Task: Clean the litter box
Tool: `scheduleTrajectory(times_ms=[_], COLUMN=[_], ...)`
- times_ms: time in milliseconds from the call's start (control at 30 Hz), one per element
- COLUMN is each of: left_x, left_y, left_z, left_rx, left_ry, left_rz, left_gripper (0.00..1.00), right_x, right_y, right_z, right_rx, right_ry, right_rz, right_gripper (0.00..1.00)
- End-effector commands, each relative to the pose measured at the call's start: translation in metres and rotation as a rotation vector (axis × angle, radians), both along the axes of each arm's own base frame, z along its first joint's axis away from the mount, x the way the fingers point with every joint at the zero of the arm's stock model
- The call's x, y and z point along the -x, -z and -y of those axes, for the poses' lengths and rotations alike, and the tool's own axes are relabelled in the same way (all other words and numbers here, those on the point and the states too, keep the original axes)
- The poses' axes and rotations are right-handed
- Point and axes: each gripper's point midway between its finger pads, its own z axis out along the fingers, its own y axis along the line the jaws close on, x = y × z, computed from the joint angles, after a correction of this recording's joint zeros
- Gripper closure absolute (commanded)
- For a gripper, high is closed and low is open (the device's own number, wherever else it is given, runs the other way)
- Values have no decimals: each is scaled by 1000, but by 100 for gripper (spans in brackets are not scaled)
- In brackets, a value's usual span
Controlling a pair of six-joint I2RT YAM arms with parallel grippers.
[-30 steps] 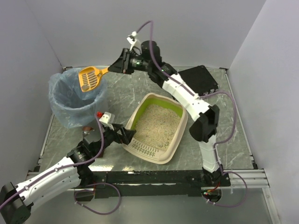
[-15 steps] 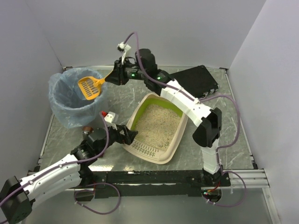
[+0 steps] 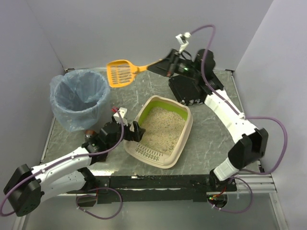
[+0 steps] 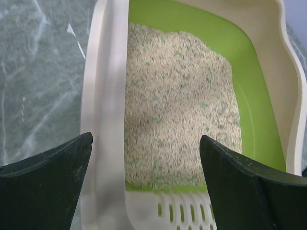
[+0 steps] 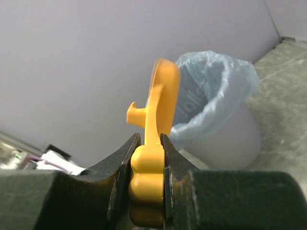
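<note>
The beige litter box (image 3: 184, 136) with a lime-green inner wall and sandy granules sits mid-table, its slotted grille end nearest me. My left gripper (image 3: 135, 132) is open at its left rim; in the left wrist view its jaws straddle the box's rim (image 4: 103, 120) and the granules. My right gripper (image 3: 157, 66) is shut on the handle of an orange slotted scoop (image 3: 120, 73), held high at the back, to the right of the bin. In the right wrist view the scoop (image 5: 160, 103) stands edge-on between the jaws.
A round bin with a blue bag (image 3: 79, 98) stands at the back left; it also shows in the right wrist view (image 5: 216, 100). A black case (image 3: 192, 88) lies at the back right. Grey walls enclose the table.
My right arm has swung the scoop from over the bin back to the right and higher. My left gripper has moved only slightly, still at the box's left rim.
</note>
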Motion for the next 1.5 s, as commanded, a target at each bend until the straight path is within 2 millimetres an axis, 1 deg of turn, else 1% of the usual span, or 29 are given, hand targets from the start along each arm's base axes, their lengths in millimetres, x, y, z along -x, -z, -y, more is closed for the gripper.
scheduleTrajectory(times_ms=[0,33,67,100,133,167,233,267,300,333,367,433,467,500,633,700,733,767,933,1033,1067,1100,1133,1200,1233,1333,1367,1433,1467], left_x=[-30,-37,-44,-52,-60,-69,-85,-93,-98,-104,-105,-115,-118,-113,-124,-136,-141,-145,-158,-152,-148,-146,-145,-140,-132,-120,-113,-104,-105], left_y=[-41,-50,-40,-40,-49,-41,-54,-43,-44,-55,-43,-43,-42,-36,-28,-25,-11,-8,8,5,8,1,0,-5,-7,-5,1,8,4], left_z=[10,12,13,10,11,10,13,13,16,20,26,35,39,46,70,69,69,69,62,62,58,55,50,38,40,20,2,-16,-21], left_rx=[25,11,-30,-49,-62,-90,-100,-131,-148,-180,-209,-277,-301,-334,-411,-452,-479,-492,-541,-488,-482,-440,-441,-399,-387,-324,-294,-261,-159], left_ry=[-45,-43,-49,-64,-69,-68,-64,-53,-37,6,75,143,177,256,416,388,383,374,303,262,240,182,119,-21,-44,-286,-441,-598,-727], left_rz=[111,135,120,118,140,121,143,120,120,162,142,181,190,179,204,182,145,134,54,27,13,-2,-7,-41,-52,-139,-230,-314,-347], left_gripper=[3,3,3,3,3,3,3,3,3,3,3,3,3,3,3,2,1,5,28,66,71,74,86,98,99,99,99,99,99], right_x=[29,27,28,26,26,36,24,34,30,27,39,40,51,54,73,81,83,86,87,84,84,83,81,78,79,76,75,72,73], right_y=[-11,-2,3,12,22,18,41,48,65,75,85,98,111,116,142,155,166,168,183,181,180,178,178,177,177,179,178,179,178], right_z=[46,55,64,87,97,111,144,158,175,192,203,231,243,248,245,232,228,221,210,203,200,200,200,200,193,186,184,176,172], right_rx=[-104,-97,-97,-95,-80,-67,-39,-15,1,14,52,105,156,177,246,262,264,255,240,222,220,225,234,248,256,265,267,284,294], right_ry=[-50,-18,13,97,143,196,361,430,510,603,652,797,849,875,834,737,707,659,573,527,512,511,514,521,498,476,473,457,449], right_rz=[-45,-76,-83,-81,-112,-73,-129,-156,-192,-218,-215,-231,-252,-254,-272,-281,-303,-307,-335,-324,-318,-309,-305,-293,-284,-281,-277,-261,-258], right_gripper=[100,100,100,100,100,100,100,100,100,100,100,100,100,100,100,100,100,100,100,100,100,100,100,100,100,100,100,100,100])
